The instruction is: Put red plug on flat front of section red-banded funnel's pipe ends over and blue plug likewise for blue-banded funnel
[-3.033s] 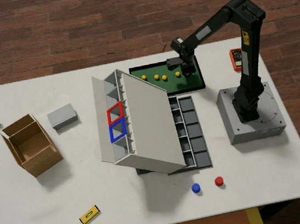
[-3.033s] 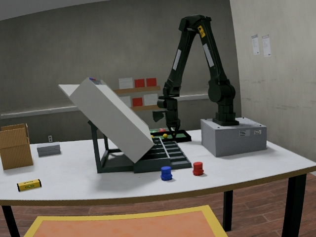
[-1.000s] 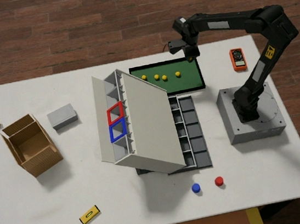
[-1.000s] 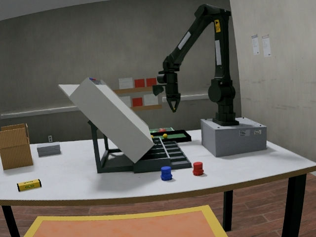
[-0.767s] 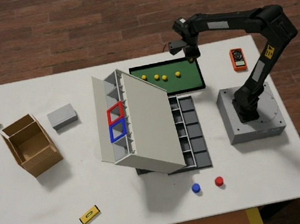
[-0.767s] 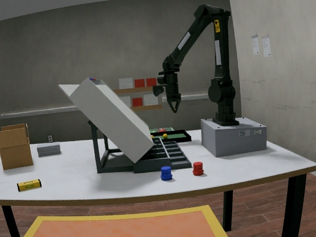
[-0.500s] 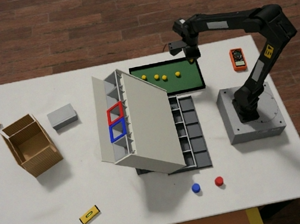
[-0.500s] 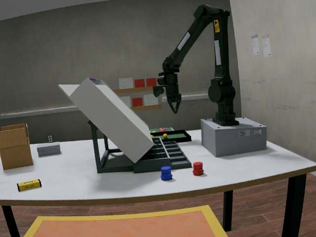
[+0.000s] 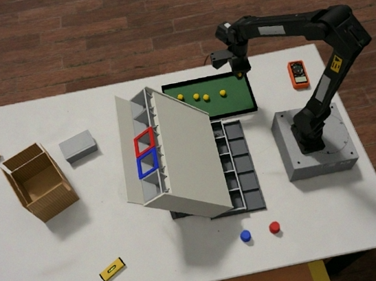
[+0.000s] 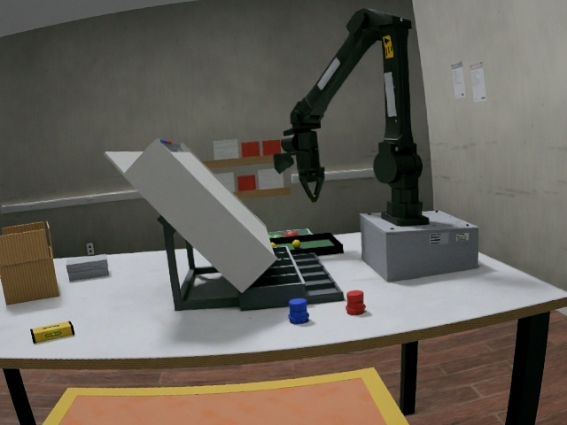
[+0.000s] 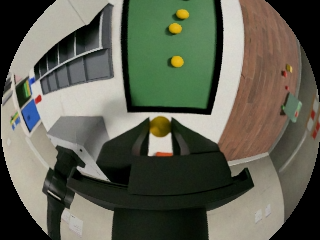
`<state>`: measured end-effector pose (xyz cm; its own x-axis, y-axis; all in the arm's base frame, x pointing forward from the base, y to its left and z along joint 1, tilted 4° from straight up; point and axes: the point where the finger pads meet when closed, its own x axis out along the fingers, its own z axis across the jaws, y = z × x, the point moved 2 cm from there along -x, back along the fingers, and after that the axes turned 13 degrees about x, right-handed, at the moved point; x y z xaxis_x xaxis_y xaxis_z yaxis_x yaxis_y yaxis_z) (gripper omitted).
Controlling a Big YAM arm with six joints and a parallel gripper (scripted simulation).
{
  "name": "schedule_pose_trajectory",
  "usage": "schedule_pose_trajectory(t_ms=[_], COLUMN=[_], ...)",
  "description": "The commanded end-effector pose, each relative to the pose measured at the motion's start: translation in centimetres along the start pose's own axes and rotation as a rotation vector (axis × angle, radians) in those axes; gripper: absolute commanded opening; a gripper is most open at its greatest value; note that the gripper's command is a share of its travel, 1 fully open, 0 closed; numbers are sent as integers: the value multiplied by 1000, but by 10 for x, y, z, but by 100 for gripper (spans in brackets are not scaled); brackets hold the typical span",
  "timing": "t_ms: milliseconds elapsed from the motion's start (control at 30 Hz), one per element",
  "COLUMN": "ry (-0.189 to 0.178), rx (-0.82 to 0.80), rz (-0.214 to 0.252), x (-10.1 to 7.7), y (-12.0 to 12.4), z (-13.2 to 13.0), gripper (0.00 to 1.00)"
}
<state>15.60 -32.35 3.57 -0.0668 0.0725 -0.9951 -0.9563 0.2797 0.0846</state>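
Observation:
My gripper is shut on a yellow marble and holds it high above the back right corner of the green marble tray; in the side view the gripper hangs well above the table. Several yellow marbles lie in the tray. The white slanted cover hides the pipes. The red-banded funnel and the blue-banded funnel sit side by side at its top. A row of grey sections lies at its foot. The blue plug and the red plug stand on the table in front.
The arm's grey base stands right of the sections. An orange meter lies at the back right. A cardboard box, a grey block and a yellow level lie to the left.

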Motion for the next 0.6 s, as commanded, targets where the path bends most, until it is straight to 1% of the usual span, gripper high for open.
schedule_pose_trajectory(t_ms=[0, 567], ry=[21, 9], rx=[0, 0], rz=[-21, -10], x=[-12, -11], y=[-18, -18], z=[-14, -14], gripper=[0, 0])
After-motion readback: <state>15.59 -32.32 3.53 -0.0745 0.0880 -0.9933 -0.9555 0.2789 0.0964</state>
